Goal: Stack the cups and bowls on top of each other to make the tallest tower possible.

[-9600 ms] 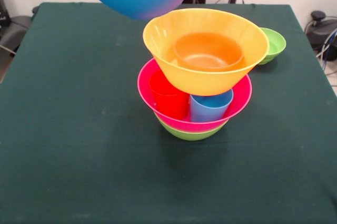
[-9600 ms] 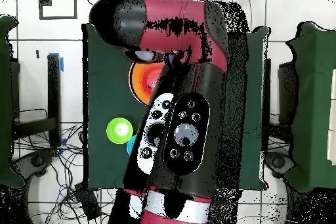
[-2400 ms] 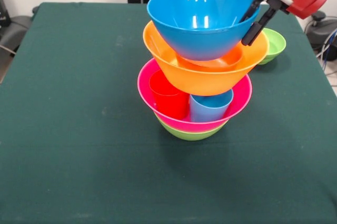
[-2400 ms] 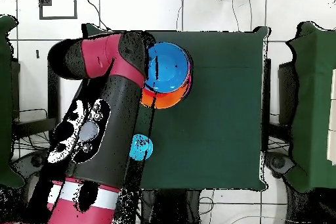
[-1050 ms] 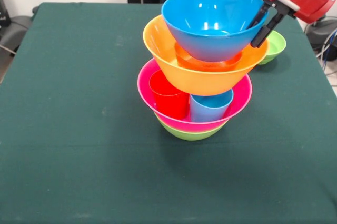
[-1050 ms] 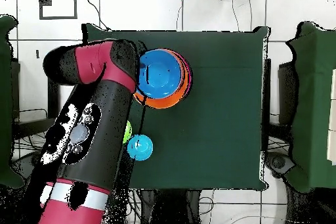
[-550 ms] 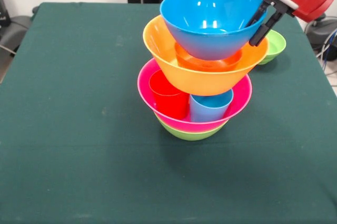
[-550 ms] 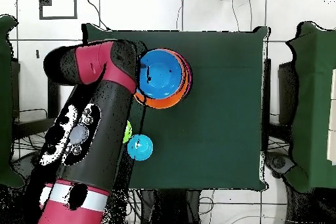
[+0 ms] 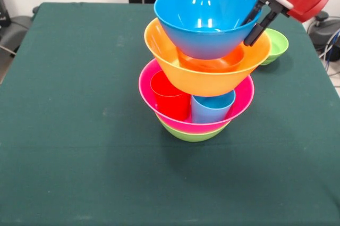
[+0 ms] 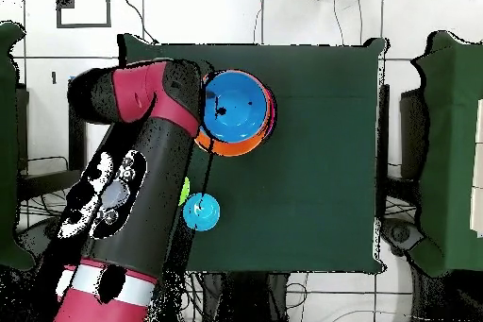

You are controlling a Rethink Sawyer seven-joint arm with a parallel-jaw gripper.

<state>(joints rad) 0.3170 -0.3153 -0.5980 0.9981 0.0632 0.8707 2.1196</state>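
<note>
Pincer (image 9: pixel 256 19) clamped on the rim of the blue bowl (image 9: pixel 204 21), topmost on the tower (image 9: pixel 199 77).

Your gripper (image 9: pixel 255 24) sits clamped over the rim of the medium blue bowl (image 9: pixel 206 18) atop the tower (image 9: pixel 197 85), so the stack blocks everything directly beside the fingers on the bowl's side. Just behind the gripper, close to the table's far edge, the small green bowl (image 9: pixel 276 45) narrows the way down there. From overhead, your arm (image 10: pixel 141 167) covers the table strip beside the small blue bowl (image 10: pixel 202 211). Beyond the tower, away from the gripper, the green table (image 9: pixel 69 130) lies open.
</note>
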